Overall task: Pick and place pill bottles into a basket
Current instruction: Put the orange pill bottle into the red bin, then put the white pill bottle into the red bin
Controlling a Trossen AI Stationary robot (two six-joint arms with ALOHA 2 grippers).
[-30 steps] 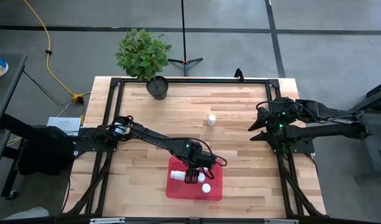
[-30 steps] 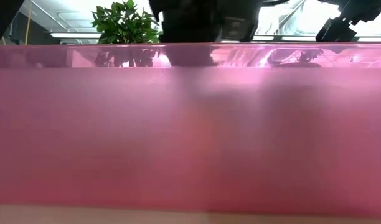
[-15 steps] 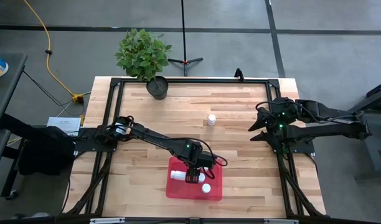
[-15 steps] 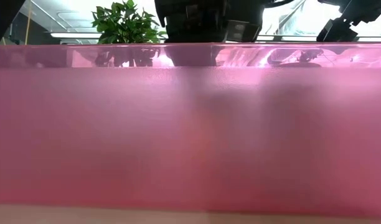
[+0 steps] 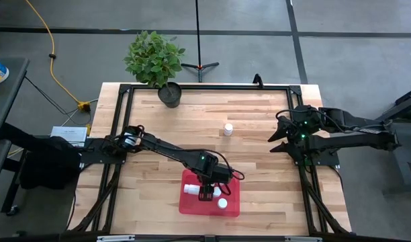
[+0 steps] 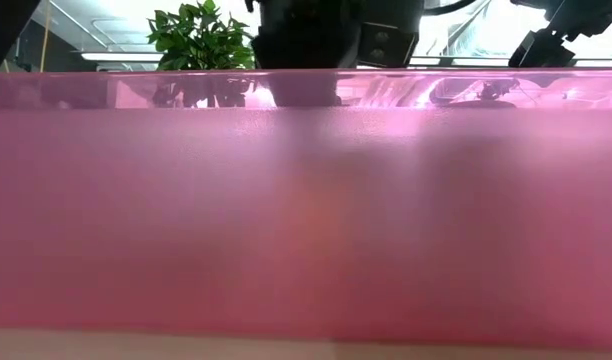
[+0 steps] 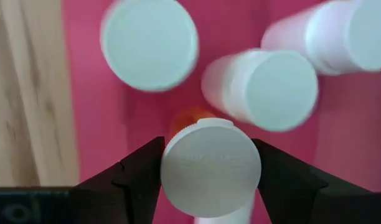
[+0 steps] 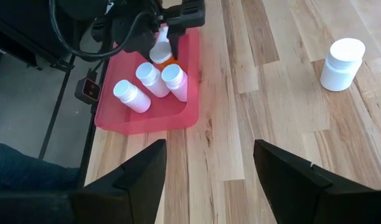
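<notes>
Your left claw (image 5: 206, 195) hangs over the red tray (image 5: 192, 206), its fingers (image 7: 137, 177) pinched on the white cap of an amber bottle (image 7: 210, 167) held upright, cap toward the wrist camera. Four white bottles (image 8: 151, 80) are crowded in the tray right around it, so there is little free floor beside the held one. One more white bottle (image 5: 227, 128) stands alone on the bare wood, well apart from the tray, between the two arms. A potted plant (image 5: 154, 59) sits at the far left corner of the table.

Your right claw (image 5: 279, 136) waits at the table's right edge, fingers spread wide and holding nothing.

The overhead picture hides the held bottle under the left arm; you only see it from the two wrist cameras. The table-level camera is almost wholly blocked by the tray's red wall (image 6: 306, 210), with just the plant's leaves and arm parts above it.
</notes>
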